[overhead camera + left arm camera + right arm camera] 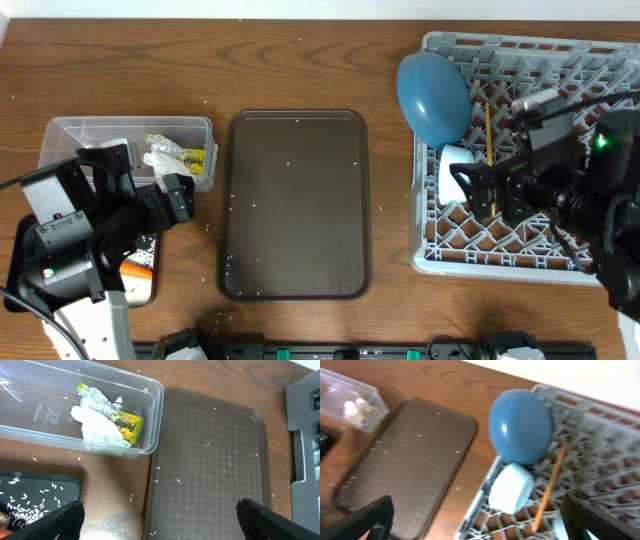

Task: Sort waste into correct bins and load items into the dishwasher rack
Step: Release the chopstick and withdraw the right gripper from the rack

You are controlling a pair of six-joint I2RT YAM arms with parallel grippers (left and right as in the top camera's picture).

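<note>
you're hanging your left gripper (183, 200) wide apart at lower left | right gripper (468, 188) is gaping empty over the dishwasher rack (600, 70) at right | blue plate (433, 97) and light blue cup (510, 487) are sitting in it

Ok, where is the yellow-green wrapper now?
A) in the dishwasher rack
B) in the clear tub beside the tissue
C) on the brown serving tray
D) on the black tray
B: the left wrist view shows the yellow-green wrapper lying inside the clear tub, against the white tissue.
</note>
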